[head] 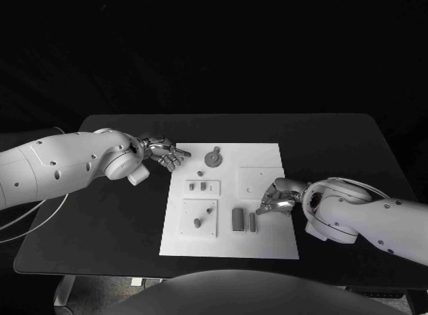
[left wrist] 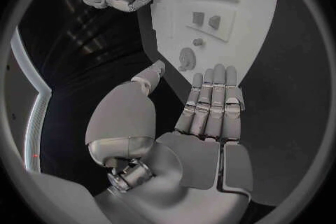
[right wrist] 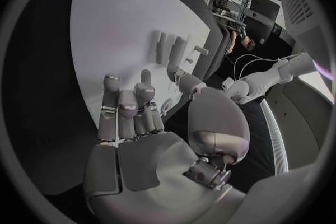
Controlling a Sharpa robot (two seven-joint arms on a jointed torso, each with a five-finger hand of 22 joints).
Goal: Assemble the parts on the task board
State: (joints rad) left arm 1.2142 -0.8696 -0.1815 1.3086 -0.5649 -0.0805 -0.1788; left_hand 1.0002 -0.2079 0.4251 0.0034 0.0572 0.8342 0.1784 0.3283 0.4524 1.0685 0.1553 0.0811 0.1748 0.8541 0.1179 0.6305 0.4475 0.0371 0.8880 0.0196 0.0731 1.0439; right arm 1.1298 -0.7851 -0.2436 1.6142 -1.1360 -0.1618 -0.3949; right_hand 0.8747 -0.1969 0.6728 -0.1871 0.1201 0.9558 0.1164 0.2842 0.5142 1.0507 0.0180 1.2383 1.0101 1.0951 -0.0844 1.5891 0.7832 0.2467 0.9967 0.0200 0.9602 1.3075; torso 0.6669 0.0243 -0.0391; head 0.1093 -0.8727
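So the task board (head: pixel 261 246) is laid flat on the black table (head: pixel 91 223), with the parts scattered across it: a round disc-like part (head: pixel 213 157) just off the fingertips of the left hand (head: pixel 163 152), a pair of small blocks (head: pixel 201 187) a bit further out from those fingers, and two upright-ish slabs (head: pixel 244 220) right beside the fingers of the right hand (head: pixel 278 197). Nothing is held by either hand as far as can be seen; the left hand's fingers (left wrist: pixel 210 102) are stretched out side by side over the board's edge, and the right hand's fingers (right wrist: pixel 129 109) are loosely curled but apart, with nothing pinched between them. The parts are judged to be small, stiff and light, probably smooth plastic, so they'd likely be slippery and easily knocked over or skidded across the plate if nudged. A thumb-and-finger pinch across the narrow sides of a slab would probably be the safest grip, and the disc would be better taken by its little top stub than by its flat face. The board itself looks smooth and could slide on the table if pushed sideways. Plenty of bare table is left round the board on both sides, so room for the arms shouldn't be an issue.
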